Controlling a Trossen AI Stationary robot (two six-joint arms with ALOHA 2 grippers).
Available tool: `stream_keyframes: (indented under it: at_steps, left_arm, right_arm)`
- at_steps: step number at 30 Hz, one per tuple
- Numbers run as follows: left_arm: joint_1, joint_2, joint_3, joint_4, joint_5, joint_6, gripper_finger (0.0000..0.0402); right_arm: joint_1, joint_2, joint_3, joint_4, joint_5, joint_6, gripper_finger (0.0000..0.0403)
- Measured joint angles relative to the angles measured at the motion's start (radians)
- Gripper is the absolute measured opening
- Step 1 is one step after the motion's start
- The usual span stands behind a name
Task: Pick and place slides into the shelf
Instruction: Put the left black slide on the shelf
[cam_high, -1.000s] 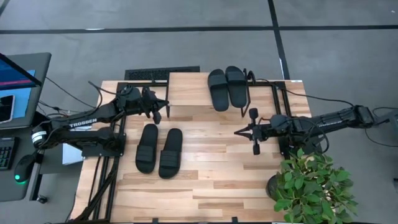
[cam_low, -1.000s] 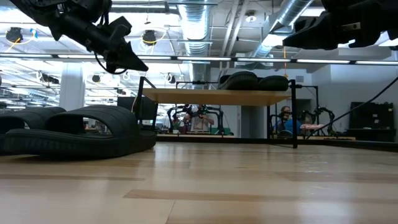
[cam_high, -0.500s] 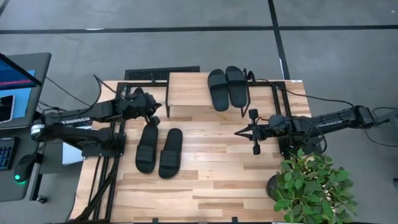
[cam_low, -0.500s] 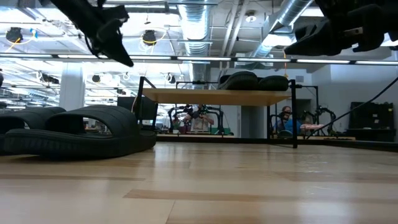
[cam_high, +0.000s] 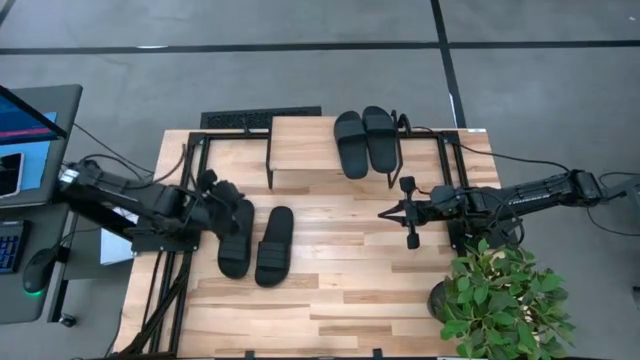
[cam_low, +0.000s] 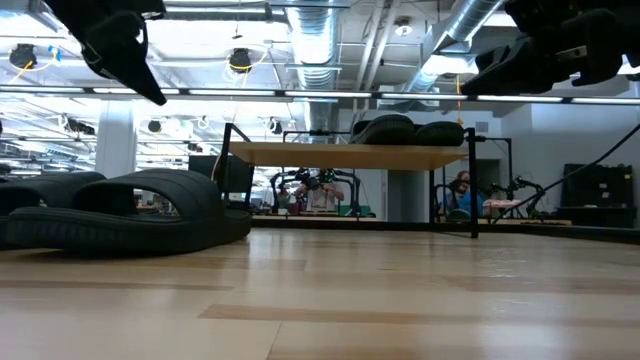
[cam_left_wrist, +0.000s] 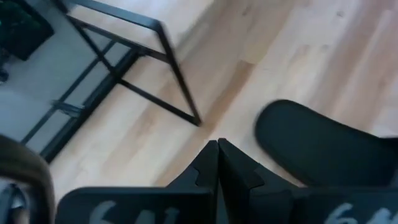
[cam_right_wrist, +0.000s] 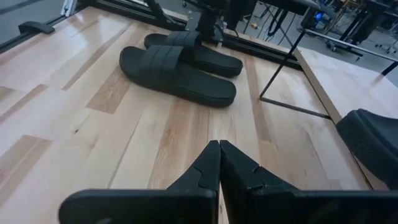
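Two black slides (cam_high: 352, 143) (cam_high: 381, 138) lie side by side on the right part of the shelf's (cam_high: 303, 152) light wood top. Two more slides (cam_high: 236, 238) (cam_high: 274, 245) rest sole-down on the table, left of centre. My left gripper (cam_high: 233, 201) is shut and hovers above the far end of the leftmost table slide (cam_left_wrist: 317, 149), touching nothing; the low view shows it (cam_low: 158, 98) well above the slides (cam_low: 120, 212). My right gripper (cam_high: 385, 212) is shut and waits over the table right of centre, facing the table slides (cam_right_wrist: 177, 70).
The shelf's black metal legs (cam_left_wrist: 180, 84) (cam_right_wrist: 281, 67) stand on the far part of the table. A potted green plant (cam_high: 500, 295) sits at the near right corner. A dark frame (cam_high: 175, 250) runs along the table's left side. Bare wood lies between the grippers.
My left gripper has pulled away from the shelf's left edge, moving toward the table's near and left edges. It now sits over the far end of the leftmost table slide. The slides have not moved.
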Motion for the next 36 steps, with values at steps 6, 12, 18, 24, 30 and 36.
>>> stream_keyframes:
  at_steps: [6, 12, 18, 24, 30, 36]
  left_arm:
    - [-0.078, 0.13, -0.002, 0.003, 0.001, -0.087, 0.0]
    - [-0.142, 0.315, -0.002, -0.005, 0.026, -0.189, 0.0]
    - [-0.286, 0.414, -0.001, -0.19, 0.119, -0.395, 0.0]
    - [-0.427, 0.423, 0.047, -0.372, 0.149, -0.556, 0.0]
    - [-0.478, 0.423, 0.085, -0.392, 0.19, -0.645, 0.0]
    - [-0.478, 0.423, 0.094, -0.358, 0.241, -0.658, 0.0025]
  right_arm:
    - [0.0, 0.0, 0.0, 0.007, 0.0, -0.008, 0.0]
    - [0.0, 0.0, 0.0, 0.025, 0.0, -0.008, 0.0]
    - [0.0, 0.0, 0.0, 0.024, 0.0, -0.008, 0.0]
    - [0.0, 0.0, 0.0, 0.024, 0.0, -0.008, 0.0]
    - [0.0, 0.0, 0.0, 0.035, 0.0, -0.008, 0.0]
    - [0.0, 0.0, 0.0, 0.035, 0.0, -0.008, 0.0]
